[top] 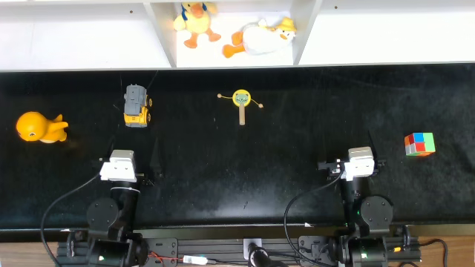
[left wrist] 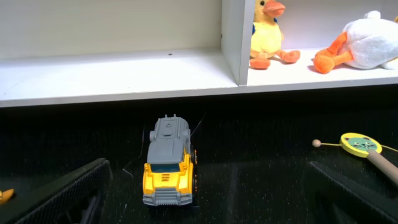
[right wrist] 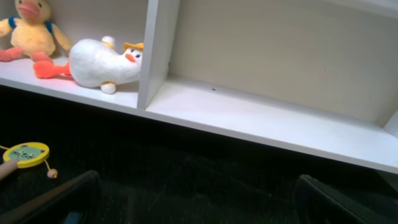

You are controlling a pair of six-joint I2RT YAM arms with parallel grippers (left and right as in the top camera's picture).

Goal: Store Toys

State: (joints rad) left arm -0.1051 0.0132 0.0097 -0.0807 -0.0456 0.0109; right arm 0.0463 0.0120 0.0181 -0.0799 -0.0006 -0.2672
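Several toys lie on the black table (top: 297, 148): an orange duck (top: 41, 127) at the far left, a yellow and grey truck (top: 136, 105), a small hand drum rattle (top: 242, 100) in the middle and a coloured cube (top: 419, 144) at the right. My left gripper (top: 122, 159) is raised near the front, open, facing the truck (left wrist: 166, 162) with a gap between them. My right gripper (top: 358, 159) is also open near the front right, with nothing between its fingers (right wrist: 56, 199); the rattle (right wrist: 25, 154) lies off to its side.
A white shelf (top: 89, 44) with three compartments runs along the table's back edge. Its middle compartment holds a yellow plush duck (top: 197, 21) and a white plush goose (top: 260, 37). The left bay (left wrist: 112, 68) and right bay (right wrist: 267, 118) hold nothing.
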